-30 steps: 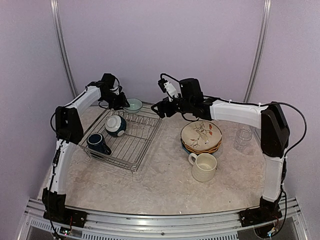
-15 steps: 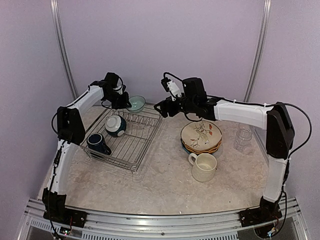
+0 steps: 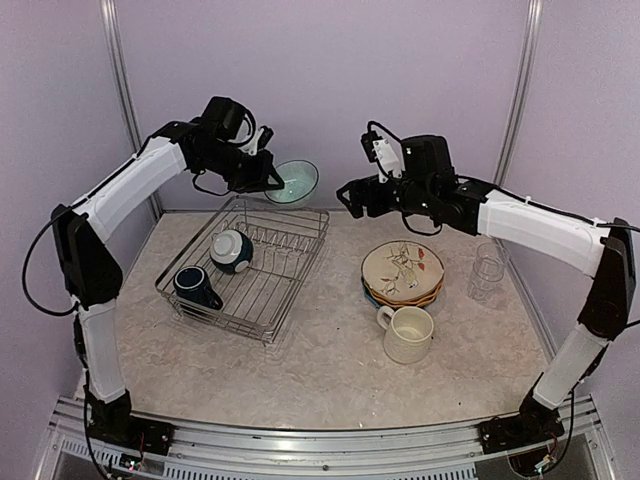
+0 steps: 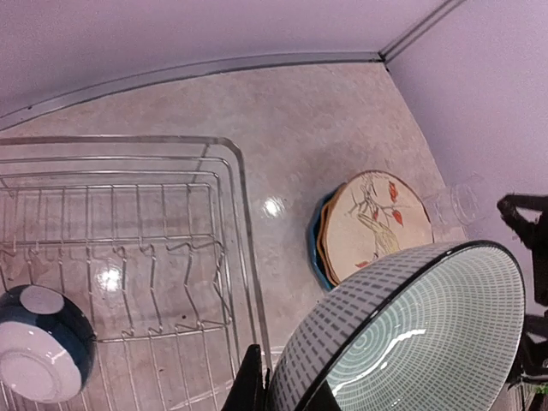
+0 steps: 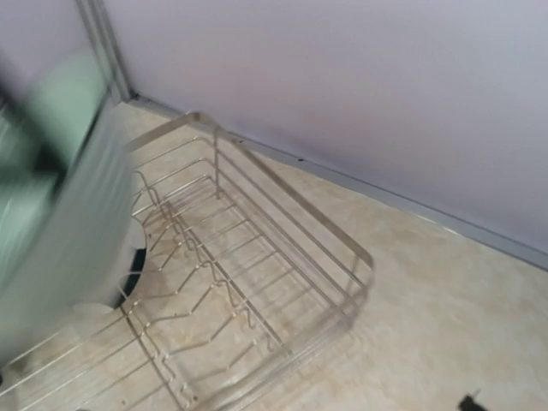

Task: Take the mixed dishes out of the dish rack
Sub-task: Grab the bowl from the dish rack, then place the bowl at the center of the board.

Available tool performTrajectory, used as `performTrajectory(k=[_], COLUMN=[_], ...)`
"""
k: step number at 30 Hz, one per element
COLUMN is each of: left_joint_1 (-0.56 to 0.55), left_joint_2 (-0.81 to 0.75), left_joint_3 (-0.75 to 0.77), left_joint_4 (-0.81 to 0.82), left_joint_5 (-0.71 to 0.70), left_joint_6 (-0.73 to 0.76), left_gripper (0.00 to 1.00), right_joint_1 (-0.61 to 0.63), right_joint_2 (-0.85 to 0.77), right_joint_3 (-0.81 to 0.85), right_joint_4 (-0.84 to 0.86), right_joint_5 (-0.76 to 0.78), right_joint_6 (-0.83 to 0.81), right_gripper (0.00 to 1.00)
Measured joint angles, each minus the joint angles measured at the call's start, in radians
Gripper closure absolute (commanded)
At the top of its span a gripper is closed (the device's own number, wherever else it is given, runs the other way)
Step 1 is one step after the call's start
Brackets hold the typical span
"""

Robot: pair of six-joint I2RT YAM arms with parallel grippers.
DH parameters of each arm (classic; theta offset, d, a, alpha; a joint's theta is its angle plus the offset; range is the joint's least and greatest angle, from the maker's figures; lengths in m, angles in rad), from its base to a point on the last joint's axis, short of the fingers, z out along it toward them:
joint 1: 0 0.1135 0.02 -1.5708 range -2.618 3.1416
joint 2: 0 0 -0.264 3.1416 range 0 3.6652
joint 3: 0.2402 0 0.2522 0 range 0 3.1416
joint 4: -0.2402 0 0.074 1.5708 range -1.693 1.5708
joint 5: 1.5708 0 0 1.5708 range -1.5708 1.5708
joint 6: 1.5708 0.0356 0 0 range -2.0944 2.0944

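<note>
My left gripper (image 3: 268, 178) is shut on the rim of the teal bowl (image 3: 294, 182) and holds it tilted in the air above the far right corner of the dish rack (image 3: 262, 300). In the left wrist view the bowl (image 4: 411, 334) fills the lower right, one dark finger (image 4: 248, 385) against its outer wall. In the rack lie the dark white-lined bowl (image 3: 231, 250) and the navy mug (image 3: 196, 286). My right gripper (image 3: 348, 195) hovers high, right of the bowl, holding nothing; its fingers do not show clearly. The right wrist view shows the rack (image 5: 257, 282) and the blurred bowl (image 5: 60, 197).
On the table right of the rack stands a stack of plates (image 3: 403, 272) with the cream floral one on top, the large cream mug (image 3: 408, 333) in front of it, and a clear glass (image 3: 487, 275) at the far right. The back wall is close behind both grippers.
My left gripper has lifted the teal bowl up and to the right, away from the rack's far corner. My right gripper has risen and drawn back to the right.
</note>
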Motion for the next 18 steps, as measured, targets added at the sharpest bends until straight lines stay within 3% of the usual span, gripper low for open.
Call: performTrajectory(k=[3, 9, 18], left_joint_1=[-0.108, -0.300, -0.437], left_joint_2=[-0.104, -0.153, -0.097], left_joint_3=[-0.192, -0.498, -0.556], left_joint_4=[0.023, 0.076, 0.142], left_joint_5=[-0.002, -0.068, -0.174], left_joint_6=[-0.007, -0.051, -0.130], left_gripper=[1.00, 1.00, 0.99], right_joint_1=[-0.006, -0.035, -0.047], right_joint_2=[-0.093, -0.309, -0.503], right_joint_3=[-0.050, -0.198, -0.307], right_joint_4=[-0.044, -0.104, -0.117], right_joint_5=[0.031, 0.092, 0.132], right_joint_6=[0.032, 0.066, 0.075], right_gripper=[0.04, 0.00, 0.00])
